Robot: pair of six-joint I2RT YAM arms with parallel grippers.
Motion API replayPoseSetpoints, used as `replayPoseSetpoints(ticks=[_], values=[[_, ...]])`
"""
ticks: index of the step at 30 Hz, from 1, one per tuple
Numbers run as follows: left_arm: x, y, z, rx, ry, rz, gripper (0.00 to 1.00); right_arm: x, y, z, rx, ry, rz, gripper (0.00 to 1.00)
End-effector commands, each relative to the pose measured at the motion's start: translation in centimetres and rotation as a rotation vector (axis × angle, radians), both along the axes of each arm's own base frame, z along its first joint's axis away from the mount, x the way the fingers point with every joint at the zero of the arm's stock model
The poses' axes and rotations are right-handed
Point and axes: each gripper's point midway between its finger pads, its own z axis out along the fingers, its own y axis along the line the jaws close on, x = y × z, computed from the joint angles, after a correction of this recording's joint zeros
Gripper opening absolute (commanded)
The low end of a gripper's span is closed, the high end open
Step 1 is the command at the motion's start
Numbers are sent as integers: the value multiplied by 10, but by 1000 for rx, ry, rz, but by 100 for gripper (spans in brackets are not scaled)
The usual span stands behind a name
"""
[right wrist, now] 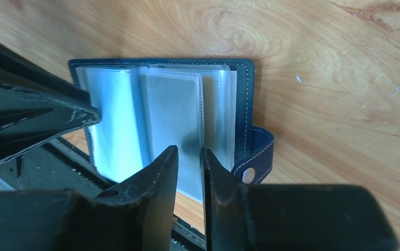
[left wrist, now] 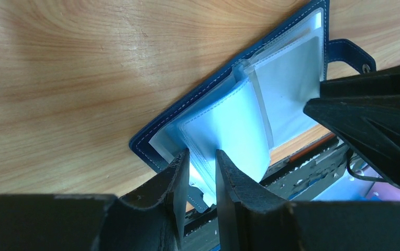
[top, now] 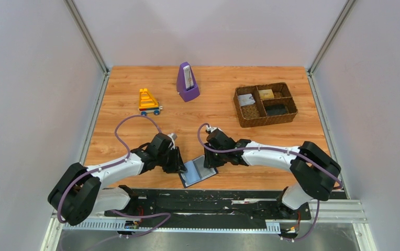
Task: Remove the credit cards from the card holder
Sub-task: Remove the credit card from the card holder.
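Note:
The card holder (top: 195,173) lies open at the table's near edge, dark blue cover down and pale blue-grey sleeve pages up. My left gripper (top: 179,163) is at its left side. In the left wrist view its jaws (left wrist: 202,163) stand a narrow gap apart at the edge of the sleeve pages (left wrist: 229,125). My right gripper (top: 208,159) is at the holder's right side. In the right wrist view its jaws (right wrist: 188,152) stand a narrow gap apart on the edge of a grey sleeve page (right wrist: 171,115). I cannot tell whether that page holds a card. A dark credit card (top: 276,110) lies in the basket.
A brown woven basket (top: 265,121) at the back right also holds a whitish card (top: 246,99) and a gold-tan card (top: 266,94). A purple metronome (top: 187,82) and a yellow toy (top: 148,102) stand at the back. The black rail (top: 213,201) runs just below the holder.

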Motion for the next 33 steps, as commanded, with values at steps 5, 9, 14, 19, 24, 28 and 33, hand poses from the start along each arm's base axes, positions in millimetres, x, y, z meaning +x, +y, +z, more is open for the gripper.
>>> replayPoseSetpoints(ticks=[5, 9, 14, 19, 24, 28, 33], values=[[0, 2, -1, 5, -9, 8, 33, 1, 25, 45, 167, -56, 48, 23], [1, 2, 1, 4, -13, 7, 33, -2, 24, 42, 159, -41, 60, 22], [1, 0, 6, -2, -12, 0, 34, -7, 32, 43, 179, -12, 90, 22], [7, 3, 22, 5, -48, 19, 37, -12, 40, 50, 218, 6, 120, 29], [11, 6, 43, -20, -99, 67, 42, -13, 45, 54, 235, 15, 130, 30], [11, 7, 50, -22, -104, 72, 45, -17, 54, 60, 273, 33, 149, 30], [11, 7, 52, -23, -104, 74, 45, -25, 63, 59, 305, 75, 186, 31]])
